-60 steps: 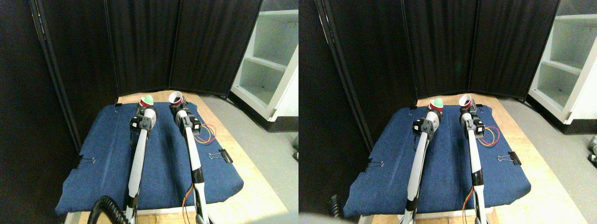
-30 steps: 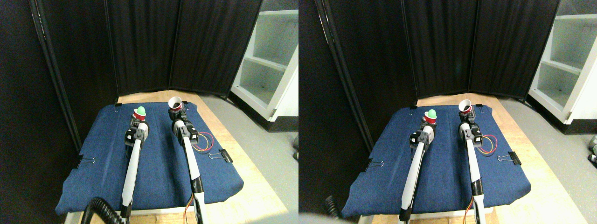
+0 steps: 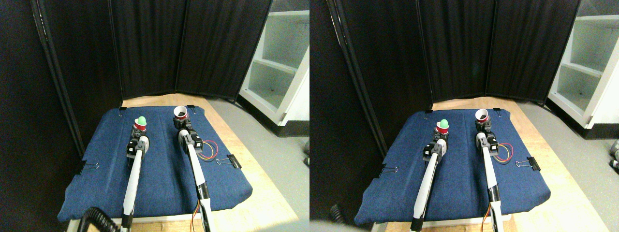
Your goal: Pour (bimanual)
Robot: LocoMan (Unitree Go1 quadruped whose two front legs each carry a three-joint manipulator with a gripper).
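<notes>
Two cups: one red cup with a green ball (image 3: 140, 123) on the left side of the blue cloth (image 3: 101, 164), and one empty red cup (image 3: 180, 113) to its right, nearer the back edge of the cloth
Change: both arms have pulled back toward the front of the cloth, and both cups came along with them
Tilt: the empty cup leaned over a moment ago; now it sits nearly straight
Meaning: I think the pouring is already done, since the ball is sitting in the left cup and the right cup is empty
Left gripper (image 3: 139, 134): right under the ball cup and seems to carry it; too small to tell if the jaws are apart or together
Right gripper (image 3: 183, 124): right under the empty cup; same, I cannot tell
Balls: one, green
Arms: two
Black clips on the cloth edges: one at the right edge (image 3: 228, 161), one at the left edge (image 3: 88, 166)
Wire loop (image 3: 209, 148): one, right of the right arm
</notes>
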